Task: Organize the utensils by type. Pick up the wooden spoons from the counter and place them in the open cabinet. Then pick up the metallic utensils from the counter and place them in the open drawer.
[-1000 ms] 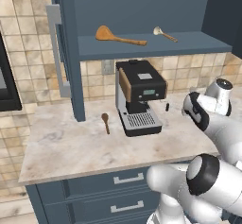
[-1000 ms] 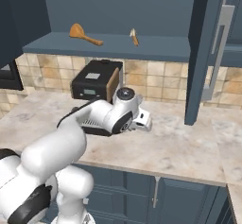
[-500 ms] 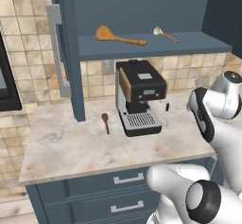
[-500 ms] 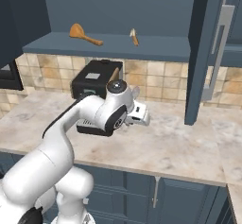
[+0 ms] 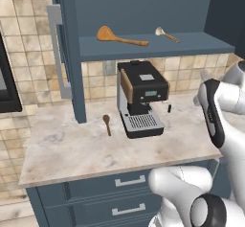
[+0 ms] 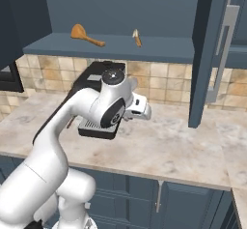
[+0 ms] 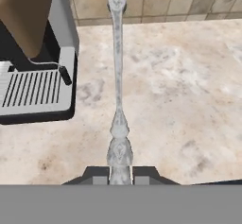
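My gripper (image 7: 120, 173) is shut on the handle end of the slim silver-grey metal spoon (image 7: 117, 76), which points away over the marble counter. The hand (image 6: 141, 109) hangs just right of the coffee machine, above the counter. The large orange-tan wooden spoon (image 5: 119, 37) (image 6: 86, 35) and the small cream-bowled spoon (image 5: 165, 33) (image 6: 137, 37) lie on the shelf of the open cabinet (image 5: 143, 49) (image 6: 111, 49). The short dark reddish-brown spoon (image 5: 107, 124) lies on the counter left of the machine. The open drawer is out of view.
A black and brown coffee machine (image 5: 141, 99) (image 7: 33, 76) stands against the tiled back wall. The cabinet doors (image 5: 64, 53) (image 6: 210, 54) hang open on either side. Shut drawer fronts with silver handles (image 5: 129, 180) sit below the counter edge.
The arm has swung, and the hand with the metal spoon has risen a little above the counter. The spoons on the shelf and the dark spoon have stayed put.
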You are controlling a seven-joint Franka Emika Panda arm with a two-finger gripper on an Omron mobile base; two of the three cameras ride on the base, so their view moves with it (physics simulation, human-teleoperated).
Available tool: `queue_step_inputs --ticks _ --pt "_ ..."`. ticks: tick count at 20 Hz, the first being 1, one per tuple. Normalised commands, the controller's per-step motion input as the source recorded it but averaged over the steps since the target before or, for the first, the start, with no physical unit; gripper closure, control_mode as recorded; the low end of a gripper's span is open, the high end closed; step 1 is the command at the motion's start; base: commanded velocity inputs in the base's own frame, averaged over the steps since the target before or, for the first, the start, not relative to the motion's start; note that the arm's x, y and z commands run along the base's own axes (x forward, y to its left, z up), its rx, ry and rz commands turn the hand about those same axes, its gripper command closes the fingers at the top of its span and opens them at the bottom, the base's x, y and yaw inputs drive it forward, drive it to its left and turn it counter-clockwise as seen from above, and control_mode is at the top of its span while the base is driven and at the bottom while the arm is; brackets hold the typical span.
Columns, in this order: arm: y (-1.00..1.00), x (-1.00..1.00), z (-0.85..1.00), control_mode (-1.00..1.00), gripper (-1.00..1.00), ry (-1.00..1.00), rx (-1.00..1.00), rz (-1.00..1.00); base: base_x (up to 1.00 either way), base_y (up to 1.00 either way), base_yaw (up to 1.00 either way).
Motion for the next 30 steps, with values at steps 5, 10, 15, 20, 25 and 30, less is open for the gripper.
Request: queue_step_inputs --ticks 5,10,15,20,25,30 --pt "0.28 -0.29 0.30 -1.00 1.00 -0.04 -0.04 0.08 0.00 0.00 0.00" --pt "0.44 -0.31 0.24 -1.00 1.00 -0.03 -0.07 0.06 0.00 0.00 0.00" --pt "0.45 -0.22 0.35 -1.00 1.00 -0.04 -0.06 0.04 0.00 0.00 0.00" --pt "0.44 -0.04 0.47 -1.00 1.00 -0.02 -0.03 0.00 0.00 0.00 0.00" --pt "0.44 0.00 0.33 -1.00 1.00 0.00 -0.05 0.00 0.00 0.00 0.00" --pt "0.33 -0.02 0.17 -1.00 1.00 -0.01 -0.03 0.00 0.00 0.00 0.00"
